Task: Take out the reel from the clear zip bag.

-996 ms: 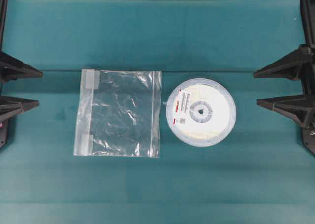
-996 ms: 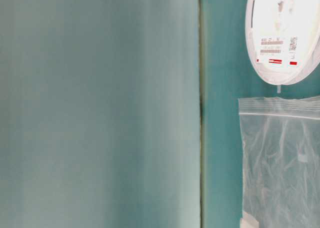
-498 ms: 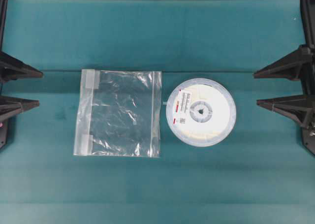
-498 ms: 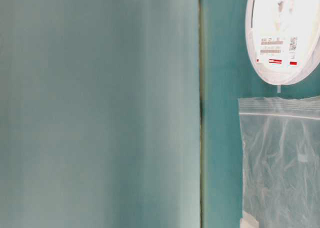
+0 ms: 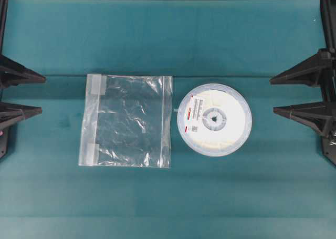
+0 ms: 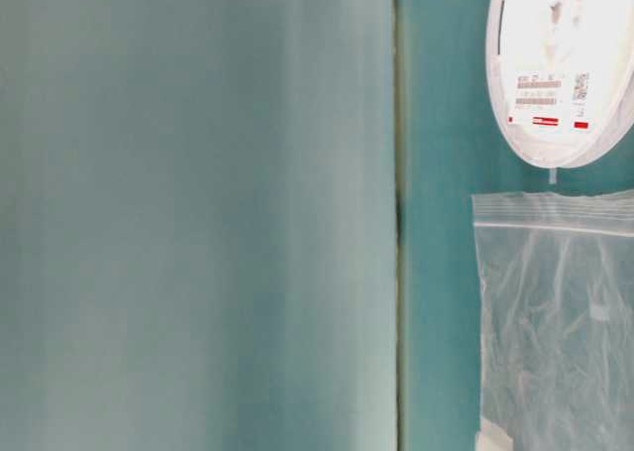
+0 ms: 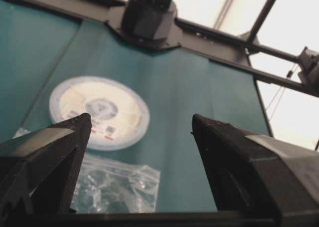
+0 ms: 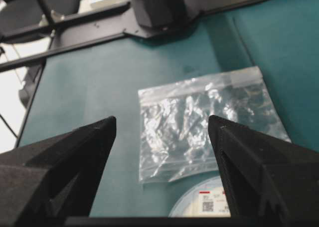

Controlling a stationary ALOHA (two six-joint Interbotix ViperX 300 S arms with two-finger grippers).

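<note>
No movement — reel (image 5: pixel 214 119) beside bag (image 5: pixel 127 121), unchanged

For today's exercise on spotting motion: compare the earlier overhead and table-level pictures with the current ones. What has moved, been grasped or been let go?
Nothing has visibly changed. The reel lies flat on the table beside the clear zip bag, outside it and just apart from its edge, as before. The left gripper and the right gripper wait open at the table's sides, holding nothing.
</note>
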